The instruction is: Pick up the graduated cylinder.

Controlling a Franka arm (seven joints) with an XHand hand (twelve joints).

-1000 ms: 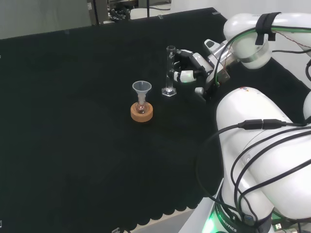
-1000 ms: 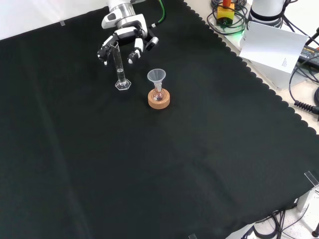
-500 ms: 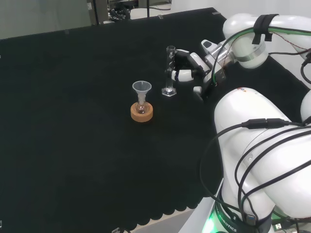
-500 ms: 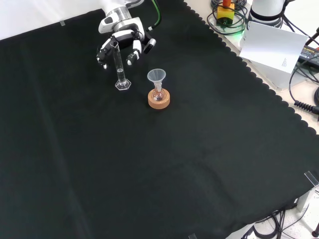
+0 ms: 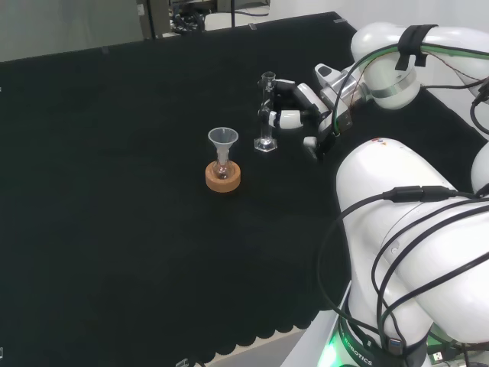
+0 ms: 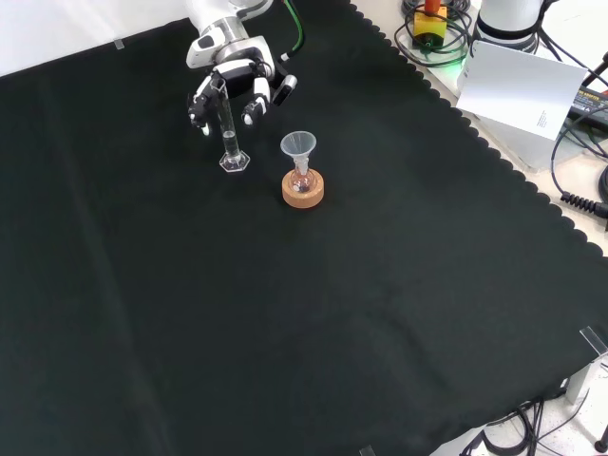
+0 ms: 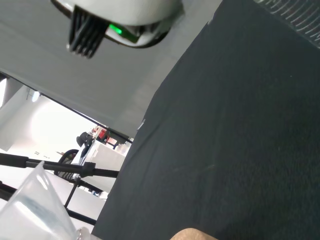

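Note:
The graduated cylinder [image 5: 266, 107] is a thin clear tube that stands upright on its hexagonal foot on the black cloth; in the front view the cylinder [image 6: 228, 128] is at the upper left. The hand [image 5: 296, 107] is right beside it, and its fingers [image 5: 276, 117] reach the tube at mid-height and near the top. In the front view the hand [image 6: 234, 76] is over the tube's top, with fingers [image 6: 200, 106] spread to either side. The thumb hangs apart from the tube. The hand is open, its fingers half bent.
A clear funnel [image 5: 223, 138] sits in a small flask on a cork ring [image 5: 223, 178], just left of the cylinder in the head view and right of it in the front view, funnel [image 6: 298, 145]. White arm links [image 5: 405, 252] stand at the head view's right.
The hand has moved closer to the cylinder, leftward in the head view, and its fingers now reach the tube. The cylinder stands where it was.

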